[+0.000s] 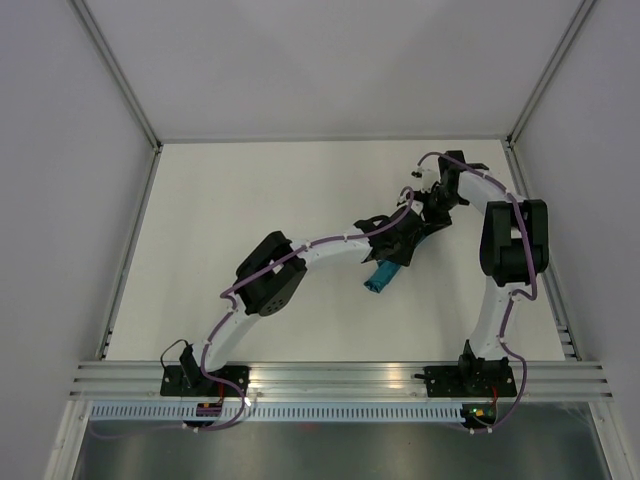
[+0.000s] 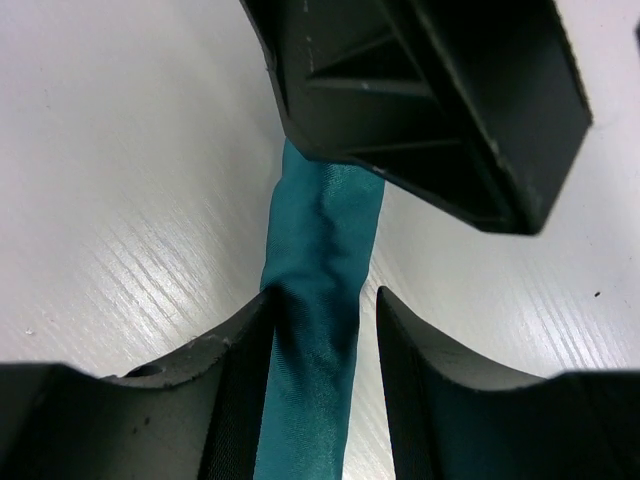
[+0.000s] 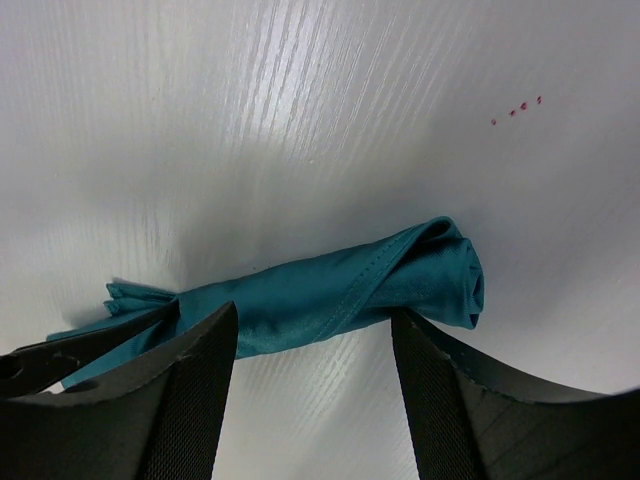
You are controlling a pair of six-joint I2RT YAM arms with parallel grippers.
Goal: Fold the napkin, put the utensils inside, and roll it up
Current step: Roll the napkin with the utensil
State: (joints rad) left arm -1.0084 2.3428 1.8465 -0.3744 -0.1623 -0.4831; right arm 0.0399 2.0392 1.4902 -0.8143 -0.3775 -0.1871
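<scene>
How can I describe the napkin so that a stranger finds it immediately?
On the white table, look right of centre, where the left arm and right arm meet. There lies the napkin, a narrow teal roll, the only cloth among black parts.

You see rolled teal cloth napkin [image 3: 330,290]: soft woven fabric, satin sheen, stitched hem along edge. White table top [image 3: 300,120]: smooth, semi-glossy, fine streaked grain. Right gripper [image 3: 312,310]: black plastic fingers [image 3: 190,400], matt, inner faces finely ribbed. Left gripper [image 2: 322,298]: same black plastic, dull, pale scuffs. Your near edge: ridged silvery metal rail [image 1: 340,378].
</scene>
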